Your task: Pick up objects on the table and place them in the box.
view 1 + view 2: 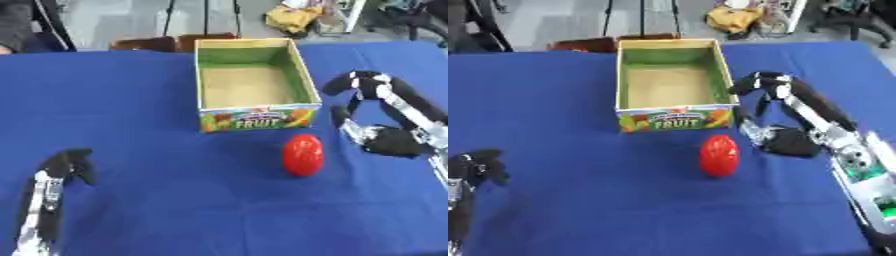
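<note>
**Operator:** Where do I stand on this one?

**Spotter:** You look to be at the approach, before any pick. Your right hand point(791, 131) sits just to the right of the red object point(718, 155), apart from it, fingers spread and curved into an open arc, holding nothing. The object lies on the blue table point(157, 125), a little nearer you than the hand's fingertips.

**Operator:** And the box?

**Spotter:** The box point(255, 118) is ahead and to the left of that hand, its printed front wall facing you. It looks empty; you can see the bare floor inside. The red object rests just in front of its right front corner, not touching it.

**Operator:** Left hand?

**Spotter:** Your left hand point(68, 164) is idle low on your left, well apart from everything. I cannot tell how its fingers are set.

**Operator:** So what next?

**Spotter:** I'd judge you need to bring the right hand leftward and toward you until the object sits between thumb and fingers, then close. It's round like a ball, so it may roll if you nudge it first.
</note>
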Controlling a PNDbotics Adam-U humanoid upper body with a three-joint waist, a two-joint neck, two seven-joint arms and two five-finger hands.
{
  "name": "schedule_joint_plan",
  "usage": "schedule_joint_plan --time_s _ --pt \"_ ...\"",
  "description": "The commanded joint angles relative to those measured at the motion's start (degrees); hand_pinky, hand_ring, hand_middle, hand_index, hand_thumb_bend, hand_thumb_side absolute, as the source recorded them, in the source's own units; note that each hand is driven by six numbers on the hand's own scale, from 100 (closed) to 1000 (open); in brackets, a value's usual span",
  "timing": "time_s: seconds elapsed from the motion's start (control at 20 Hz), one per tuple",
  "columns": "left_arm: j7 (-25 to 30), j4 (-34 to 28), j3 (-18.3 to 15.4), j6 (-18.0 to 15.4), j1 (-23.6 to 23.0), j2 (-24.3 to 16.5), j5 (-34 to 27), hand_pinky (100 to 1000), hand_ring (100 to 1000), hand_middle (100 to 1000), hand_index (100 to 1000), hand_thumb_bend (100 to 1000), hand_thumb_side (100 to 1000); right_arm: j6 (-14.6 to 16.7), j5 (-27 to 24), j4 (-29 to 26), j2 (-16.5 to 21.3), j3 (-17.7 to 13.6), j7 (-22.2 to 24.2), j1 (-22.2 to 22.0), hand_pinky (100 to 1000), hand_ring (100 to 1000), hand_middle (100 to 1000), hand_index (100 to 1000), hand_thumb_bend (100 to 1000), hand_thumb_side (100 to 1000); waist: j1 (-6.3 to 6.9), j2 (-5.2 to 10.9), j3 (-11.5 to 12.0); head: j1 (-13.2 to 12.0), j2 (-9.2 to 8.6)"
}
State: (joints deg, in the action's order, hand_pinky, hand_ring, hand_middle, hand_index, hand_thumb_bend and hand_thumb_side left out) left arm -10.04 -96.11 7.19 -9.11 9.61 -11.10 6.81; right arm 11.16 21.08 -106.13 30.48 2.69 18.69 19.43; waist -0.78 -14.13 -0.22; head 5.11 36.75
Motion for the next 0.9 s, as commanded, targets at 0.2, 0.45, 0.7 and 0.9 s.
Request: schedule_joint_plan --time_s 0.2,0.45,0.7,0.9 --pt "-0.13 -0.67 -0.07 -0.09 0.27 -0.27 -0.1 559 383 464 684 625 982 0.85 -0.57 -0.29 1.81 0.38 3.37 0.79 549 812 797 858 100 649 -0.19 1.05 0.04 0.15 0.37" --pt "-0.1 -0.59 -0.05 -0.12 0.27 -0.27 -0.08 559 383 464 684 625 982 1.18 -0.26 0.33 2.17 0.88 7.04 1.1 565 823 810 871 100 649 -0.31 1.05 0.09 0.15 0.33" --pt "-0.03 -0.55 0.03 -0.13 0.29 -0.28 -0.09 559 384 464 684 624 982 1.31 -0.07 1.27 2.78 1.73 8.35 1.71 583 835 822 886 132 697 -0.38 1.08 0.33 0.33 0.34" --pt "0.03 -0.51 0.06 -0.13 0.25 -0.32 -0.16 560 384 464 684 624 982 1.5 -0.03 3.55 3.47 3.32 10.49 3.5 584 835 823 887 184 713 -0.37 1.16 0.45 0.42 0.38"
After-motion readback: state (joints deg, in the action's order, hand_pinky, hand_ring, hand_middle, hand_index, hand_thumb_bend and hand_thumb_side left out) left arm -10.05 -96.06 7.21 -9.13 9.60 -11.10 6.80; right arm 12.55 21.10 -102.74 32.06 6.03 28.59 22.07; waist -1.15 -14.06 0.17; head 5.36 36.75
